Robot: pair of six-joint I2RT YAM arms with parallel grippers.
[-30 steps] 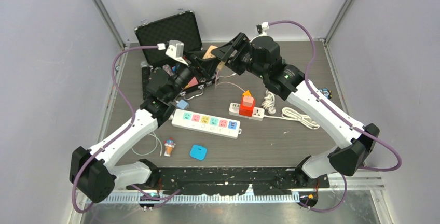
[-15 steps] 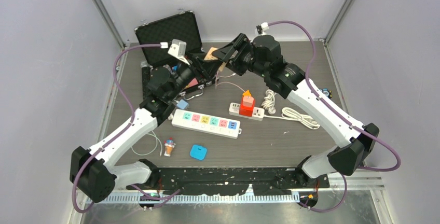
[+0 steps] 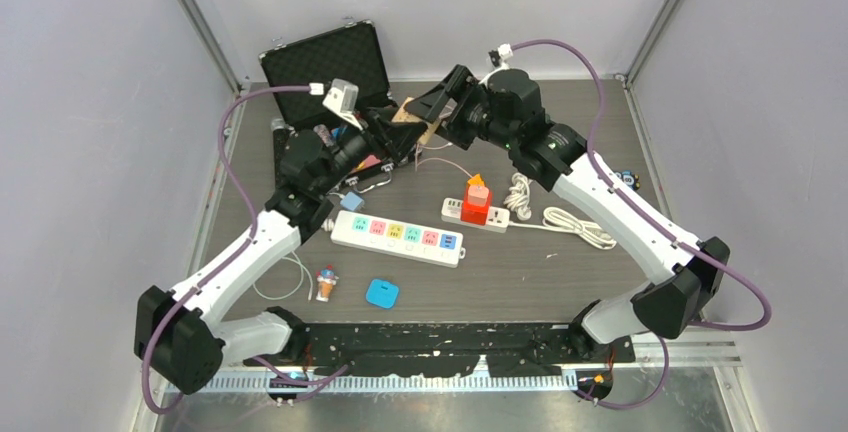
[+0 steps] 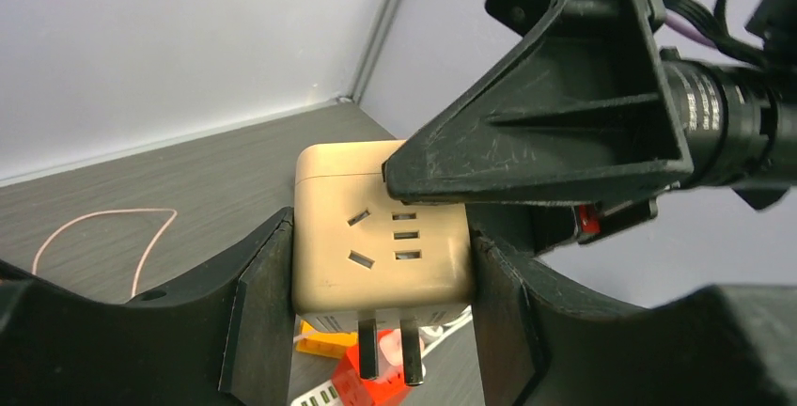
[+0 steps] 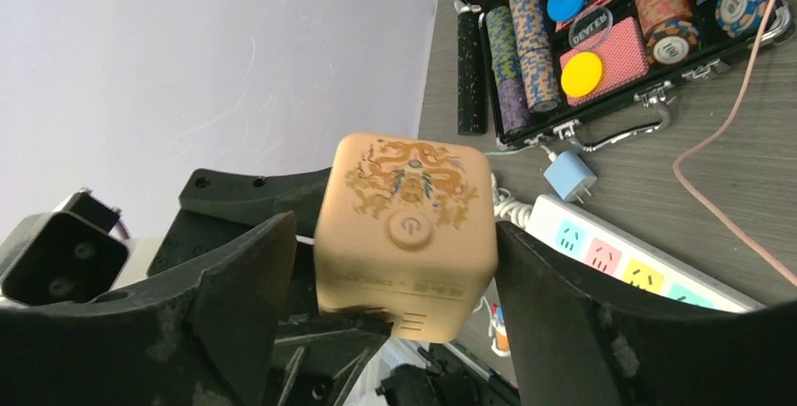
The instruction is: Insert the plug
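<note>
Only the left wrist view shows the tan cube plug's (image 4: 376,227) socket face and two prongs (image 4: 387,350) pointing down. Only the right wrist view shows its dragon print and power button. The cube is held above the table's far side, clamped in the left gripper (image 4: 381,270) while the right gripper (image 5: 404,265) opens, well apart from the white power strip (image 3: 398,237).

One cube plug (image 4: 381,227) between the jaws; below them two power strips (image 3: 398,236), one blue charger (image 5: 570,180), one toy (image 3: 326,283), one blue pad (image 3: 381,293); behind, one chip case (image 3: 325,67).
</note>
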